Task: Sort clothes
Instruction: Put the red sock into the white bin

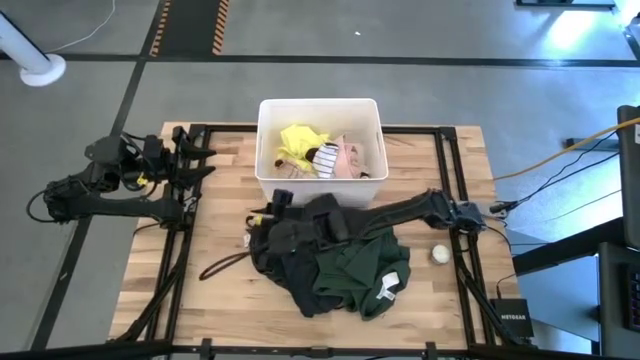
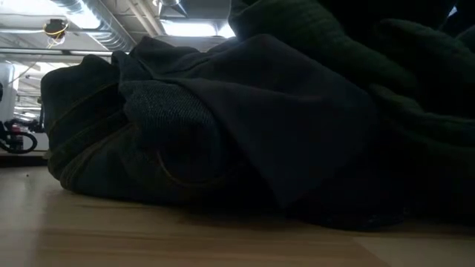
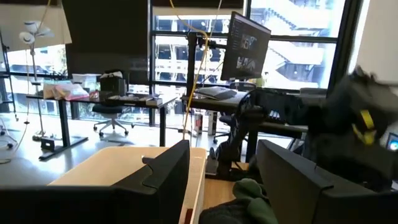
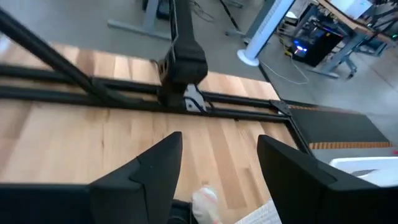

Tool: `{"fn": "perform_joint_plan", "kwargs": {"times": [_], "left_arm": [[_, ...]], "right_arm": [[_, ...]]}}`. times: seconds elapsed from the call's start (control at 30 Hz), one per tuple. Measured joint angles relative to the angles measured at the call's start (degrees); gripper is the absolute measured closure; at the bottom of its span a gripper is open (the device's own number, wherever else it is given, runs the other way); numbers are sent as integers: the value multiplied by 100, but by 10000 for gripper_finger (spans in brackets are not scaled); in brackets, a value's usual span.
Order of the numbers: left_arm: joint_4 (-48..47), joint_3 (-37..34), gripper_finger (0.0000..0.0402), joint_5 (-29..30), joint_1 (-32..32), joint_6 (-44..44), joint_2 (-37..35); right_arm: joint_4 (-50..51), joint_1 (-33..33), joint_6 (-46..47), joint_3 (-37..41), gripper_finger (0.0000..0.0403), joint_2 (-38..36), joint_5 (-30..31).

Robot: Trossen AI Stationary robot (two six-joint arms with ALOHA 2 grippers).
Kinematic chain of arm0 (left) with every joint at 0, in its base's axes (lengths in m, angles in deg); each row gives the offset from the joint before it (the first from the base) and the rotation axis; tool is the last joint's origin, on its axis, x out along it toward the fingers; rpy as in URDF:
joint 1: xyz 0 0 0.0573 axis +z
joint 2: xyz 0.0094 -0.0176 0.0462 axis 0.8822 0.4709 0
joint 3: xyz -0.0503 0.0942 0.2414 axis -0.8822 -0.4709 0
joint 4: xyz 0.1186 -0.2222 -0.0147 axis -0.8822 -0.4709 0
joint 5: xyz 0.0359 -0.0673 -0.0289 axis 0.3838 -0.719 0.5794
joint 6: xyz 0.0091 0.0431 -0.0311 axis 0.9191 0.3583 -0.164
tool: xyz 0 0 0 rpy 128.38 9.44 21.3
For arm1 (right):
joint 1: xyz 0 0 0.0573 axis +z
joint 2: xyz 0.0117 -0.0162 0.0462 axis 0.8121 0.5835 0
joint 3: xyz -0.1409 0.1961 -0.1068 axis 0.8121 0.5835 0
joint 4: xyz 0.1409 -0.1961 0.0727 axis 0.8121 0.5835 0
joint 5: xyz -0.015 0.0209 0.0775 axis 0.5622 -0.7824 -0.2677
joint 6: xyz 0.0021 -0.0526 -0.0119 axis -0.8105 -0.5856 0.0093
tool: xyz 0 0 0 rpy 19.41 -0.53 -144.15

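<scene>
Several dark garments, black and dk green, sit heaped as a pile [image 1: 335, 265] on the table [image 1: 150, 275], near-centre toward the front edge; low view is filled w/ its folds. Pile's long axis runs roughly diagonal, from the black part at back-left to the green part w/ a white tag at front-right. A dark strap [image 1: 225, 265] trails off its left side, pointing toward front-left.

Right hand [image 1: 270, 205] reaches across the pile's back-left corner, just beside the bin's [image 1: 265, 150] front wall. Fingers spread apart; right wrist view shows bare wood between them, nothing pinched. A pale bit of cloth and a striped edge show low in that view.

Small white ball [image 1: 440, 254] lies right of pile, apart from it.

Behind pile: white bin at back-centre holds yellow [image 1: 298, 142], striped [image 1: 325, 157] and pink [image 1: 350, 158] pieces.

Left hand [image 1: 200, 160] waits at far-left back of table, fingers spread, empty.

Step, my read: betw. drops, right hand empty near bin, so a release looks just done. Next move likely calls for swinging back over pile, descending on one top fold, and closing on a single layer so the rest isn't dragged along.
</scene>
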Motion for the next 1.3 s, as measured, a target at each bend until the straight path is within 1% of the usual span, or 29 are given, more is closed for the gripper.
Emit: {"fn": "perform_joint_plan", "kwargs": {"times": [0.2,0.5,0.7,0.9,1.13,1.23,1.3], "left_arm": [[45,0,219,0,2,2,0],[-25,0,219,0,2,2,0],[-82,0,219,0,0,2,0],[-78,0,219,0,2,1,0],[-70,0,219,1,1,-28,4],[-69,0,219,0,0,-31,2],[-69,0,219,0,2,-29,2]], "right_arm": [[40,-76,-104,3,175,611,51],[79,-442,-173,0,175,1159,242],[37,-461,-152,96,175,1227,187],[365,-463,221,145,175,1253,248],[517,-468,355,143,175,1533,190],[494,-468,361,140,175,1636,467],[476,-484,370,140,175,1702,531]]}}
